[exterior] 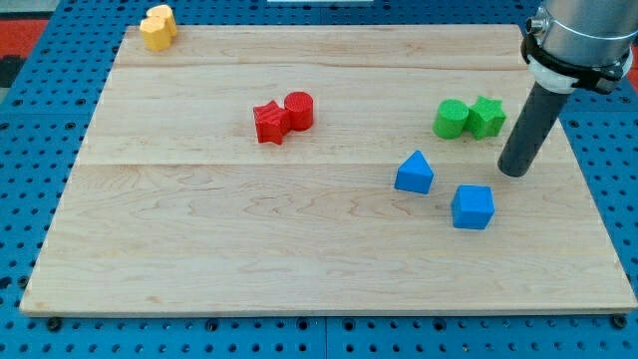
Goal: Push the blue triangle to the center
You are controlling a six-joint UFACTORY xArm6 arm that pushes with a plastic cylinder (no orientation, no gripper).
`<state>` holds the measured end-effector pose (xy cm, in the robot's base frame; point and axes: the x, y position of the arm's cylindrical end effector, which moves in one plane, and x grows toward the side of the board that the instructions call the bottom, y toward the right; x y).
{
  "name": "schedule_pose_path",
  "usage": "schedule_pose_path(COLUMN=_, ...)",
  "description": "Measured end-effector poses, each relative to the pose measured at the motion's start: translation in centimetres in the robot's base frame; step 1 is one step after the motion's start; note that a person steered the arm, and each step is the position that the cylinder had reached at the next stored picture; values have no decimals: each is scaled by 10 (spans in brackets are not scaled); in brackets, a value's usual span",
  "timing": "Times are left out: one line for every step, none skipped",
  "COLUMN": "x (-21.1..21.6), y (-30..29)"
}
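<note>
The wooden board [299,249] lies on a blue pegboard table [30,150]. My tip [512,174], a bare rod with nothing held, stands at the view's right, below the green star [486,116]. The blue triangle [415,174] sits right of centre, just beside the blue cube [473,207], apart from my tip.

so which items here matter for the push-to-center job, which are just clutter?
Job:
blue triangle
my tip, to the triangle's right, not touching
wooden board

Clutter:
blue cube
green cylinder
green star
red star
red cylinder
yellow blocks
</note>
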<state>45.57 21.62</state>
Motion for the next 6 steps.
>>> schedule_pose_path(x=0, y=3)
schedule_pose_path(x=0, y=3)
schedule_pose_path(x=0, y=6)
schedule_pose_path(x=0, y=11)
schedule_pose_path(x=-8, y=9)
schedule_pose_path(x=1, y=-39)
